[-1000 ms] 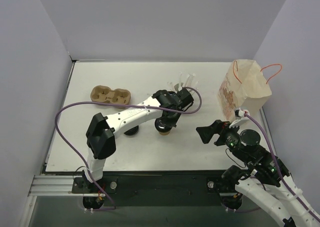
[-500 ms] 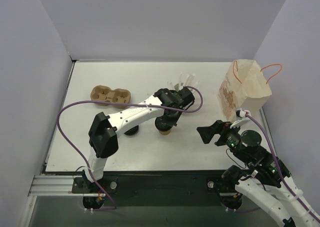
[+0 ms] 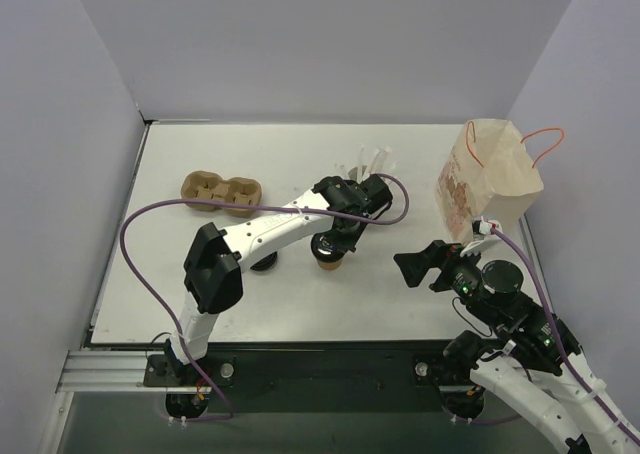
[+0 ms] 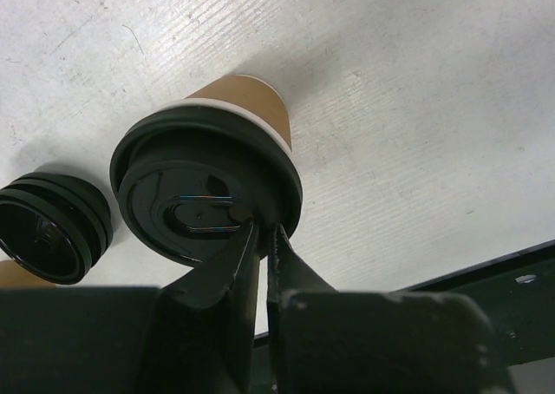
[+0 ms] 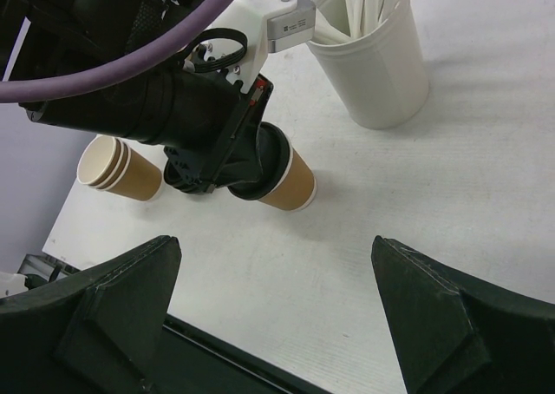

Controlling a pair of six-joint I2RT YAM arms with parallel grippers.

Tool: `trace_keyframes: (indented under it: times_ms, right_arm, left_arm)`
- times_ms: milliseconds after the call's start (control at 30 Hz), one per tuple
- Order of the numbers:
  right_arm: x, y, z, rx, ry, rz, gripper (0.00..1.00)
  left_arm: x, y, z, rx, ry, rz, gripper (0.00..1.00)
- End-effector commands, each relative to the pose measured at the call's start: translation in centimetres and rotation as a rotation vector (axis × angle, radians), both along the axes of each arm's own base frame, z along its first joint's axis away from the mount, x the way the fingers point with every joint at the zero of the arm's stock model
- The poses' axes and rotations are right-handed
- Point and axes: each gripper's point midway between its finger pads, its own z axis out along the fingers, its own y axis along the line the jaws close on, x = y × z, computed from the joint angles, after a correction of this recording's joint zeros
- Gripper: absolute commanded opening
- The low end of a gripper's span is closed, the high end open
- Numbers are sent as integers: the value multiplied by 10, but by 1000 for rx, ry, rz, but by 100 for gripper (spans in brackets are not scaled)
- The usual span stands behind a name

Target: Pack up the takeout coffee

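The takeout coffee [image 4: 247, 103], a brown paper cup with a black lid, stands on the white table and also shows in the top view [image 3: 330, 263] and the right wrist view [image 5: 293, 180]. My left gripper [image 4: 263, 231] comes down from above and is shut, its tips pressing on the near rim of the lid; it hides part of the lid in the top view [image 3: 336, 240]. My right gripper [image 5: 273, 253] is open and empty, hovering to the right of the cup, which lies well ahead of its fingers; it also shows in the top view [image 3: 414, 267].
A brown paper bag [image 3: 490, 179] with orange handles stands at the right edge. A white cup of stirrers [image 3: 373, 164] is behind the coffee. A cardboard cup carrier [image 3: 222, 190] lies at the left. A stack of black lids [image 4: 50, 231] and stacked lidless tan cups [image 5: 117, 173] sit beside the coffee.
My left arm's elbow has drifted slightly right while its gripper stays on the coffee's lid. The right arm has not moved.
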Motion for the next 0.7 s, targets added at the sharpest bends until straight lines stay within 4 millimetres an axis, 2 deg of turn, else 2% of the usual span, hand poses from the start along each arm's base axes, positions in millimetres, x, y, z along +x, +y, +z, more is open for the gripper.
trace_keyframes:
  times_ms: [0,200,300,433,533,600,633,667]
  right_arm:
    - [1,-5,8,-8,-31,-15,99]
    - [0,-4,10,-5,-33,-11,99]
    - [0,-3,9,-6,-25,-5,99]
    - [0,1,8,-3,-14,6,99]
    - [2,5,3,-15,10,21,99]
    - [5,11,-2,-23,42,29,99]
    - [5,16,-3,-21,51,43,99]
    - [11,22,-5,-21,63,49,99]
  left_arm:
    - [7,-9,10,-26,-33,-12,17]
    - [9,-14,17,-54,-42,-17,25]
    - [10,-17,26,-75,-56,-20,32]
    - [18,-13,44,-80,-105,-2,35]
    - [27,-7,75,-121,-178,25,39]
    - [32,-2,88,-154,-200,43,41]
    - [34,1,104,-197,-226,52,42]
    - [35,3,110,-218,-240,60,42]
